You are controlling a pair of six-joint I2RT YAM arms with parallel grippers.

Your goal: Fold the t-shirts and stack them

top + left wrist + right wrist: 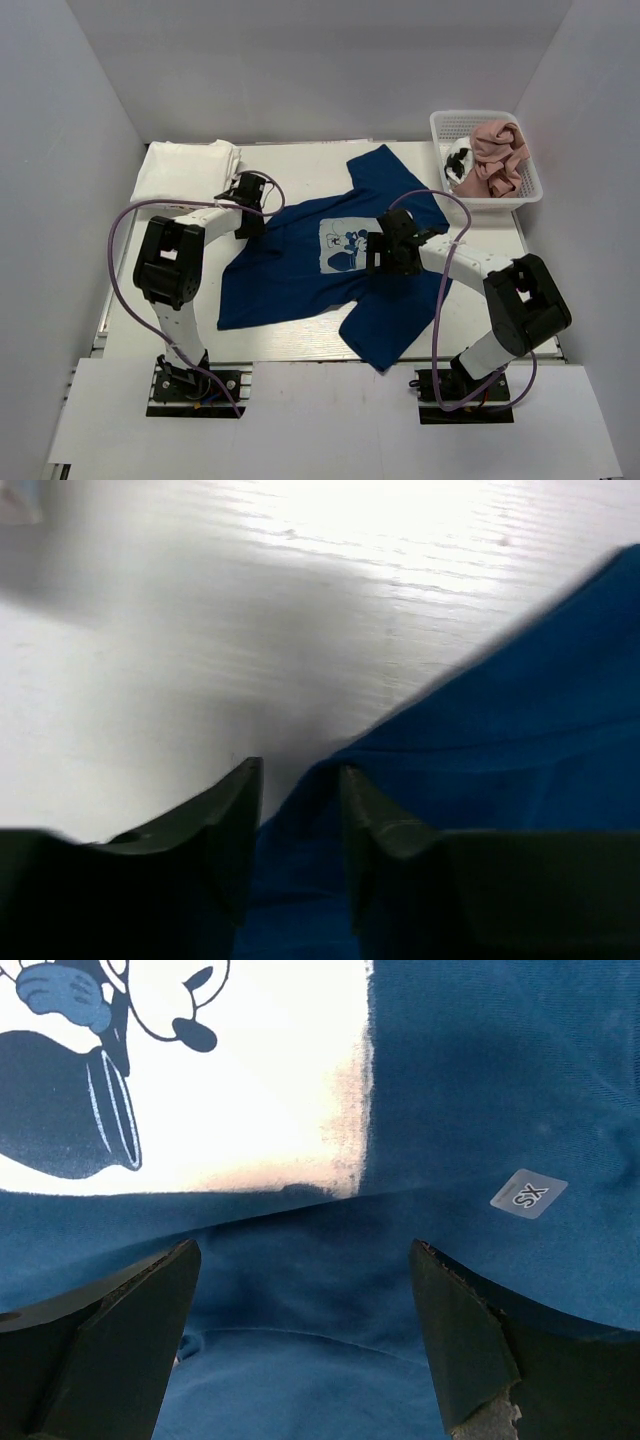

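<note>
The navy blue t-shirt lies spread on the table with its pale cartoon print facing up. My left gripper is at the shirt's upper left edge. In the left wrist view its fingers stand close together with a raised fold of the blue cloth between them. My right gripper is over the shirt just right of the print. In the right wrist view it is open above a low ridge of the blue cloth, with the print ahead.
A folded white t-shirt lies at the back left. A white mesh basket at the back right holds a dusty pink t-shirt and a white black-marked one. A small size sticker sits on the navy shirt.
</note>
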